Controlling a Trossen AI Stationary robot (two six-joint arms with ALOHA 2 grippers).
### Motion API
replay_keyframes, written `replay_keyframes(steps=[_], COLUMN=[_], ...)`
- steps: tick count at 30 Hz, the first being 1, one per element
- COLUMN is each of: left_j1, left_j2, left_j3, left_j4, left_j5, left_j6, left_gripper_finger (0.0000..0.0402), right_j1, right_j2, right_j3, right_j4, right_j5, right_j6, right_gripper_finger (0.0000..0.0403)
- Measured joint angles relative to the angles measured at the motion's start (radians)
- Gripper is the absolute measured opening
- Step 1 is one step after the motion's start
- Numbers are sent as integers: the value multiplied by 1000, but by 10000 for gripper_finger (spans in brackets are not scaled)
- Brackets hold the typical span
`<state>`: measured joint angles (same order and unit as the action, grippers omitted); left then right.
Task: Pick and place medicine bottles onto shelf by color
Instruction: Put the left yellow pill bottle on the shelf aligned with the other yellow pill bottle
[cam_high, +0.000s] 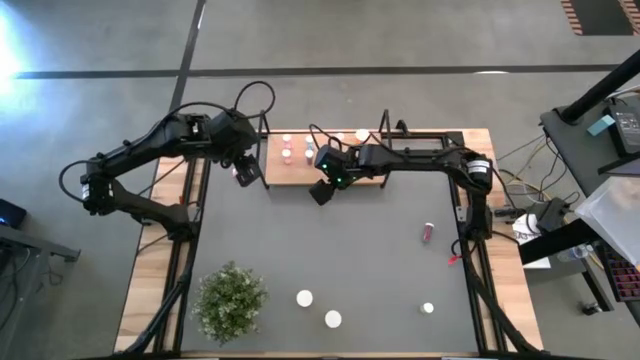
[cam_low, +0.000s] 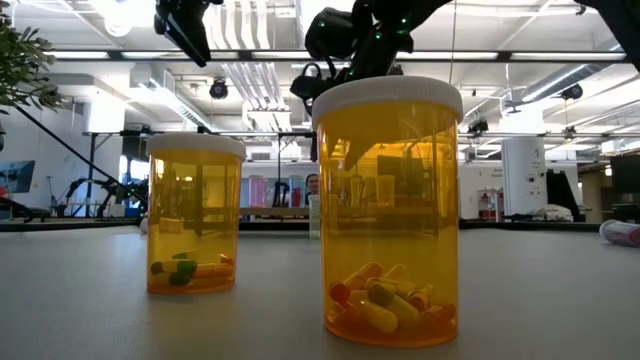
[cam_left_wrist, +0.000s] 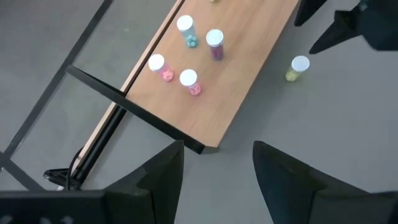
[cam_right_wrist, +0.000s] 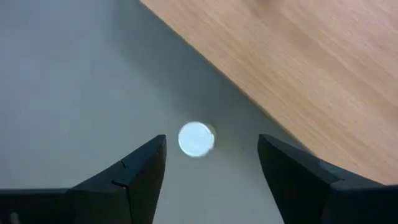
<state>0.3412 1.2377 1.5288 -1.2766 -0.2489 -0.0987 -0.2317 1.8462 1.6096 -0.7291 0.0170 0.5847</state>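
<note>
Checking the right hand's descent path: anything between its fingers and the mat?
One white-capped yellow bottle stands on the grey mat between the open right hand fingers, just off the shelf edge, per right wrist view.

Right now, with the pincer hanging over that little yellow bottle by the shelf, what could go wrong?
1. The right pincer is open above the yellow bottle, which stands on the mat close to the shelf edge. A finger might bump the board.
2. The bottle is small and upright, so an off-centre close could tip it.
3. The left pincer is open near the same shelf end, so the arms might crowd.
</note>
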Motion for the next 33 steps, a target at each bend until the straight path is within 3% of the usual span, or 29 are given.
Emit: replay_keyframes(steps=[10,33], left_j1=[0,0], left_j2=[-1,-2], left_j3=[-2,-79], left_j4=[0,2], left_j5=[0,0], left_j6=[0,-12], left_gripper_finger=[176,176], right_j1=[7,67], right_j2=[32,138], right_j3=[1,0], right_j4=[11,58], right_j5=[1,45], right_j6=[44,115], right_gripper_finger=[269,258])
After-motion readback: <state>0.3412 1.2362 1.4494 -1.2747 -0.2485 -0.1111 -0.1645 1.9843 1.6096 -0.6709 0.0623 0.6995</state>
